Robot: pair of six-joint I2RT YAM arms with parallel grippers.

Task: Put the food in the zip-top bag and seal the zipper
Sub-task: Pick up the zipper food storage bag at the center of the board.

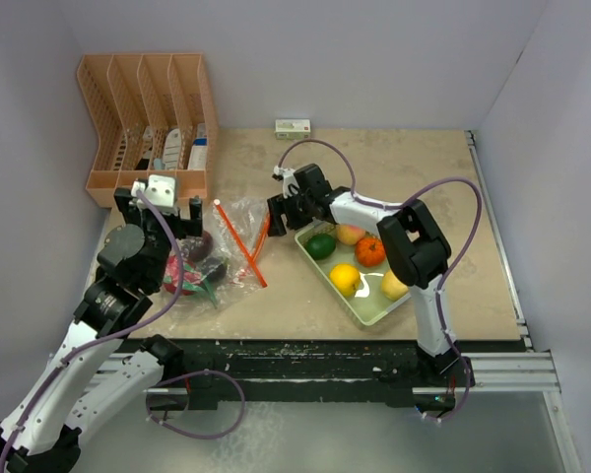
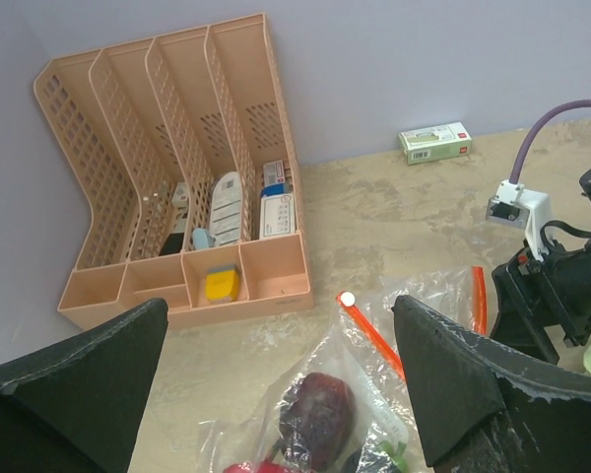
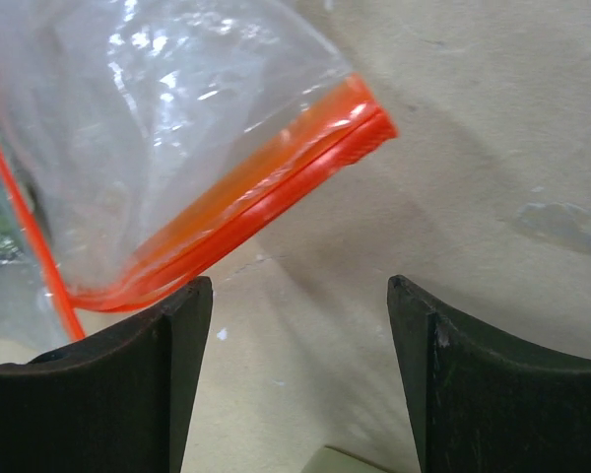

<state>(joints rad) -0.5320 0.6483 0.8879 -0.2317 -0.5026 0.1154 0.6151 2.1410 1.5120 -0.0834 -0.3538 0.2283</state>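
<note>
Right wrist view shows my right gripper (image 3: 300, 296) spread open on nothing, the zipper (image 3: 266, 212) of the zip-top bag (image 3: 167, 108) lying on the table (image 3: 473, 118) just ahead, while my left gripper (image 2: 281, 305) gapes wide and empty over that bag, some food (image 2: 315, 414) inside it, more in the green tray (image 1: 374, 310).

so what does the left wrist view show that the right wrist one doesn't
Only left wrist: the rack, a box by the wall, purple food inside the bag, and the white tab. Only right wrist: the gap between the right pincer's open fingers, with nothing in it. Both: the bag, the orange zipper and the table.
</note>
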